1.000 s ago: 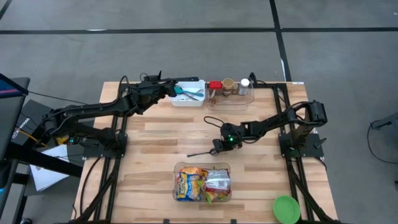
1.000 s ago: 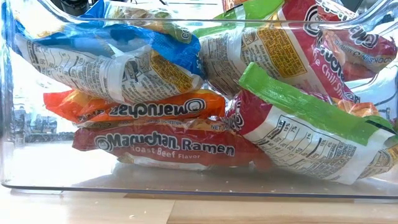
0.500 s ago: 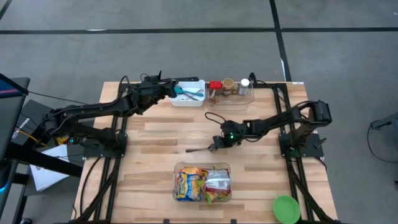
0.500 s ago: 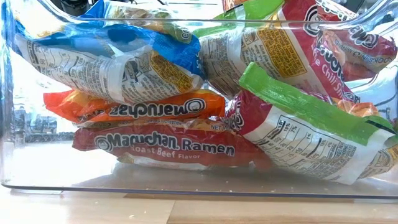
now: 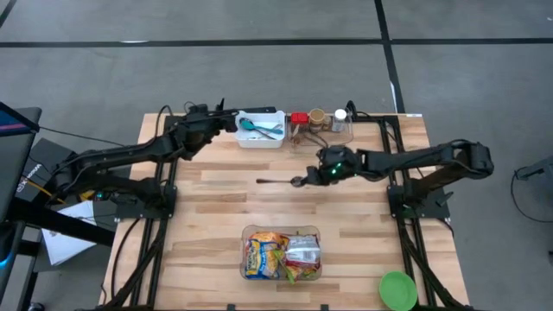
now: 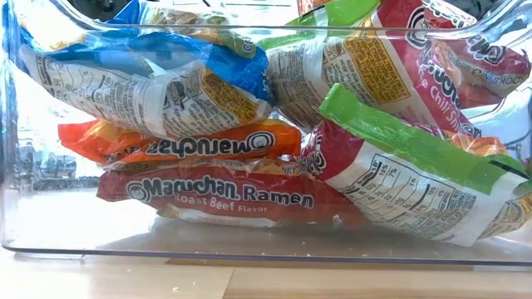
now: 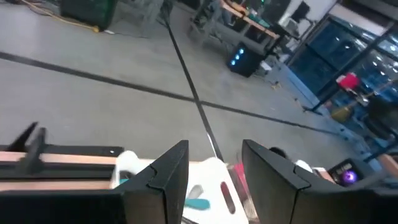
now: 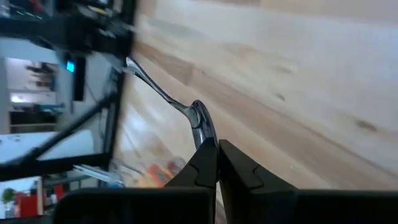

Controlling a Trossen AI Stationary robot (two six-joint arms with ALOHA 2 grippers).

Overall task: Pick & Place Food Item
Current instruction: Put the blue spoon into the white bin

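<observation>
High view: right claw (image 5: 301, 180) clamped on a spoon (image 5: 276, 181) above mid-worktop (image 5: 216, 225) — long axis running toward the left arm's side. Left claw (image 5: 226, 123) half apart, beside the white bin (image 5: 262, 138).
Low view: ramen packets (image 6: 224, 193) in clear tub (image 6: 10, 166).
Right wrist view: spoon's bowl pinched — handle pointing away from the claw.

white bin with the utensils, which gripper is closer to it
Left. The left gripper hovers just beside the white bin, at its left edge. The right gripper, shut on a metal spoon, is farther off toward the table's middle.
</observation>
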